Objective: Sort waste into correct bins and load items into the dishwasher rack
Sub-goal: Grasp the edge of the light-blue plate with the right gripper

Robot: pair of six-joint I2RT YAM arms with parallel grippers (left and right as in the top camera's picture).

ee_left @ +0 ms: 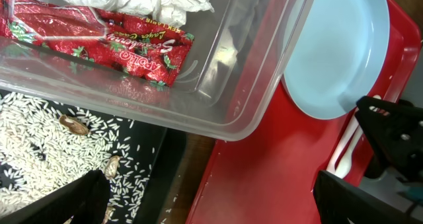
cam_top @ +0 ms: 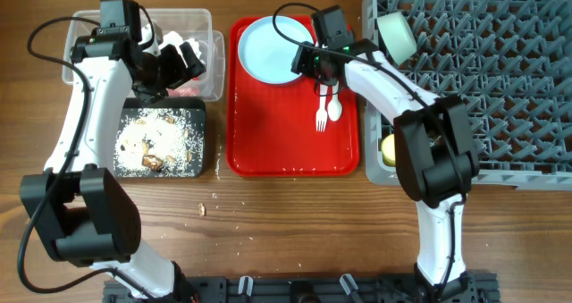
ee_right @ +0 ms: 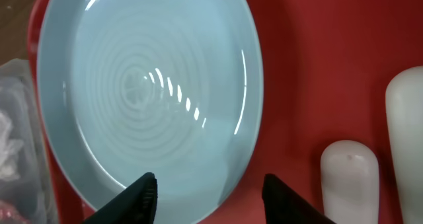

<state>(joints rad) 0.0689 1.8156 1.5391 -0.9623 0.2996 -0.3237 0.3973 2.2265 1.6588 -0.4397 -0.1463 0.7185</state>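
The crumpled white paper and a red printed wrapper lie in the clear tub [cam_top: 206, 26]. Rice and brown scraps [cam_top: 161, 138] fill the black tray [cam_top: 201, 164]. My left gripper [cam_top: 183, 60] hangs open and empty at the tub's right end; its fingers [ee_left: 211, 204] span the gap between black tray and red tray. The pale blue plate [cam_top: 266, 48] lies on the red tray [cam_top: 295, 151] with the white fork [cam_top: 320, 117] and spoon [cam_top: 334, 109]. My right gripper [ee_right: 208, 197] is open just above the plate's [ee_right: 152, 85] right rim. The pale green bowl [cam_top: 395, 35] and yellow cup [cam_top: 390, 148] sit in the grey rack [cam_top: 500, 71]. The pale blue bowl is out of view.
A few scraps [cam_top: 204, 209] lie on the wooden table in front of the black tray. The tub [ee_left: 251, 85], red tray [ee_left: 264, 164] and rack stand close side by side. The two grippers are near each other over the tub and tray edges.
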